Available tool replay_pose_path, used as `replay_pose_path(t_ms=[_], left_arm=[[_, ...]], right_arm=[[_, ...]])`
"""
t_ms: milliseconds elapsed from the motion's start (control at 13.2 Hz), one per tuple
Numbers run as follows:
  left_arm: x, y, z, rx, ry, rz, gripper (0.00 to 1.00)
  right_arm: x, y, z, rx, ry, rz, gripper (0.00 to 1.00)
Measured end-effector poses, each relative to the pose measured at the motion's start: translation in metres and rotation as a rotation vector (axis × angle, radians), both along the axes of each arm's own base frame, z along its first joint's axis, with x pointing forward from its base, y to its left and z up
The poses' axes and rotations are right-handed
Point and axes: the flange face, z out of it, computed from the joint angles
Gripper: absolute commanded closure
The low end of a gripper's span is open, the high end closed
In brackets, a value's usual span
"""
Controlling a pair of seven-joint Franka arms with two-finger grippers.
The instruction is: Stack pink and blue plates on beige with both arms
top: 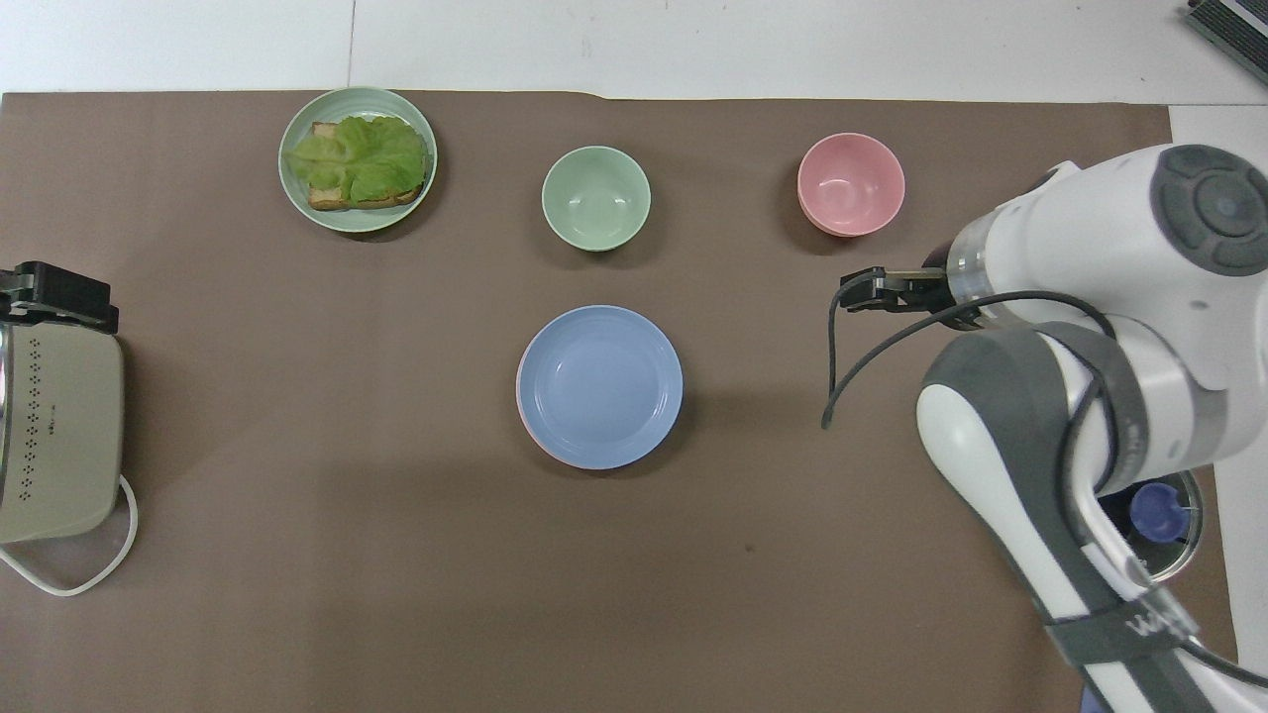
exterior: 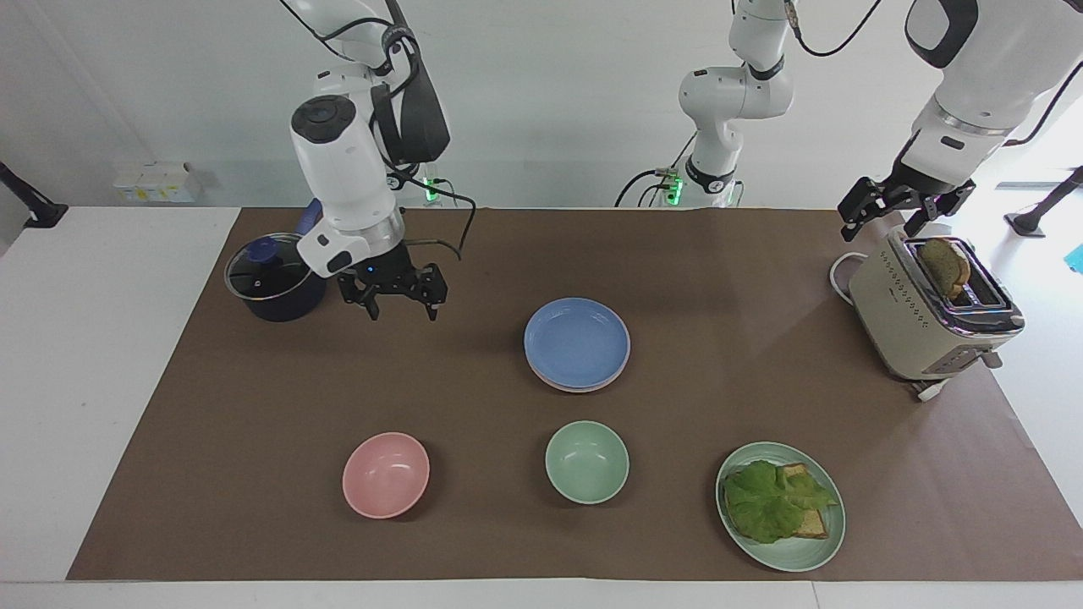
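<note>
The blue plate lies at the middle of the mat, on top of the pink plate. Only a thin rim of the pink one shows under it. The beige plate is hidden. My right gripper hangs open and empty over bare mat beside the pot, well clear of the stack, toward the right arm's end. My left gripper waits open and empty just above the toaster.
A dark pot with a glass lid stands by the right gripper. A pink bowl, a green bowl and a mint plate with lettuce and toast lie farther from the robots. The toaster holds a bread slice.
</note>
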Motion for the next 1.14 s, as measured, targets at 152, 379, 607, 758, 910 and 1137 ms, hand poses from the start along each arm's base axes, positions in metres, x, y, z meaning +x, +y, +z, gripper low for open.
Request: replay_pose_path(t_ms=[152, 379, 607, 758, 910, 1137], left_arm=[[0.0, 0.0, 0.0, 0.0, 0.0, 0.0, 0.0], [0.0, 0.0, 0.0, 0.0, 0.0, 0.0, 0.0], [0.0, 0.0, 0.0, 0.0, 0.0, 0.0, 0.0], [0.0, 0.0, 0.0, 0.0, 0.0, 0.0, 0.0], [0.0, 0.0, 0.0, 0.0, 0.0, 0.0, 0.0], [0.0, 0.0, 0.0, 0.0, 0.0, 0.0, 0.0]], right_arm=[[-0.011, -0.025, 0.027, -0.001, 0.004, 0.009, 0.0], [-0.03, -0.06, 0.061, -0.003, 0.032, 0.017, 0.0], [-0.039, -0.101, 0.09, -0.006, 0.06, 0.025, 0.0], [-0.044, -0.124, 0.11, -0.009, 0.065, 0.02, 0.0], [-0.05, -0.137, 0.135, -0.025, 0.068, 0.009, 0.0], [-0.059, -0.137, 0.161, -0.074, 0.072, 0.014, 0.0]])
